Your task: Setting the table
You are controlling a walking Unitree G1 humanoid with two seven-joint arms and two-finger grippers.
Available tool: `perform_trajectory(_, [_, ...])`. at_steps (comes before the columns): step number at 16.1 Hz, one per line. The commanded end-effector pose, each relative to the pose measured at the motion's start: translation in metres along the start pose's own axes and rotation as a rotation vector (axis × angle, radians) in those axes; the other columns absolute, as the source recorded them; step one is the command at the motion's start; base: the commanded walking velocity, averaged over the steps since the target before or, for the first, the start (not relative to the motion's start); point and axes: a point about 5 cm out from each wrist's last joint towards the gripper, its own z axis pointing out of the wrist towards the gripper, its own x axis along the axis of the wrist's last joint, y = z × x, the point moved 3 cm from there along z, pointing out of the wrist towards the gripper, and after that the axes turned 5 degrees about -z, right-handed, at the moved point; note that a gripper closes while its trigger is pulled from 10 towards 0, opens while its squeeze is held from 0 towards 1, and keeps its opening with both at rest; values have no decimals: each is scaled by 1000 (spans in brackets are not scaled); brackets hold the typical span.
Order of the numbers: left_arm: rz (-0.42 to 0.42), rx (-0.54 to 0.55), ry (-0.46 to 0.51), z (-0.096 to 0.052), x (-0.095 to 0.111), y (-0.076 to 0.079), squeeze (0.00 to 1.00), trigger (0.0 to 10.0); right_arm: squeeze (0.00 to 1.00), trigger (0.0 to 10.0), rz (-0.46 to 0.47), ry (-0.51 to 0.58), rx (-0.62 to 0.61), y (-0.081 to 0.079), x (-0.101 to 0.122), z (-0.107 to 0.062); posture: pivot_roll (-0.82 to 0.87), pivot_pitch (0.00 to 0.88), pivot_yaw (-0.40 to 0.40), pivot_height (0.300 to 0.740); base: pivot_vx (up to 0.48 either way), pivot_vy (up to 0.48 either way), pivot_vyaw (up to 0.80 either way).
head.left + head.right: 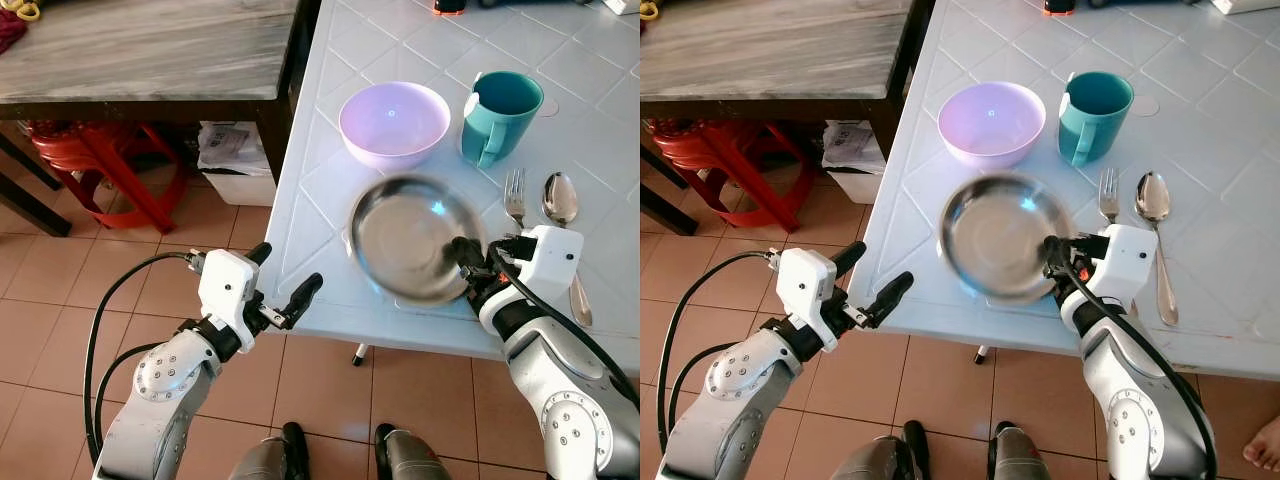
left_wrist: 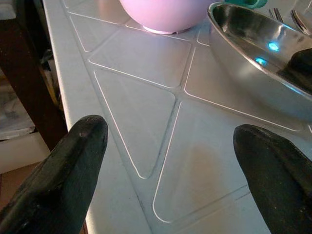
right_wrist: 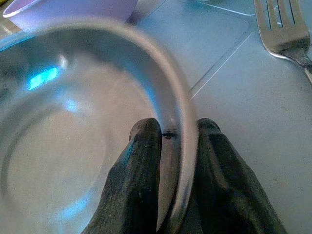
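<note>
Pinching the rim of the steel plate (image 1: 415, 235) with our right tool (image 3: 168, 134), we hold it near the table's (image 1: 320, 240) front edge, before the pink bowl (image 1: 394, 122), teal mug (image 1: 498, 115), fork (image 1: 515, 196) and spoon (image 1: 560, 200), our left tool (image 1: 282, 278) spread beside the table's left edge.

On the worktop (image 1: 330, 110) beside the steel plate (image 1: 415, 235): one bowl (image 1: 394, 123), one mug (image 1: 498, 115), one fork (image 1: 515, 196), one spoon (image 1: 560, 200). Beyond the worktop, one red stool (image 1: 95, 160).
</note>
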Motion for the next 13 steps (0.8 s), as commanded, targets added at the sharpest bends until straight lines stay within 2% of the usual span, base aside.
perform_trajectory(1, [3,9,-17,-3,-4,-2,0,10000,0,0,57,-162,24,-5,-35,-1,-117,275,115,740,0,0,0])
perform_trajectory(10, [9,13,-11,-1,-2,-2,0,10000,0,0,45,-156,24,-6,-34,1,-113,262,115,740,0,0,0])
perform_trajectory(11, [7,23,-7,0,-2,-3,0,10000,0,0,24,-141,27,-6,-31,1,-114,262,116,740,0,0,0])
perform_trajectory(13, [17,86,1,1,0,-10,0,10000,0,0,-100,-98,48,-10,-26,-2,-117,262,115,740,0,0,0])
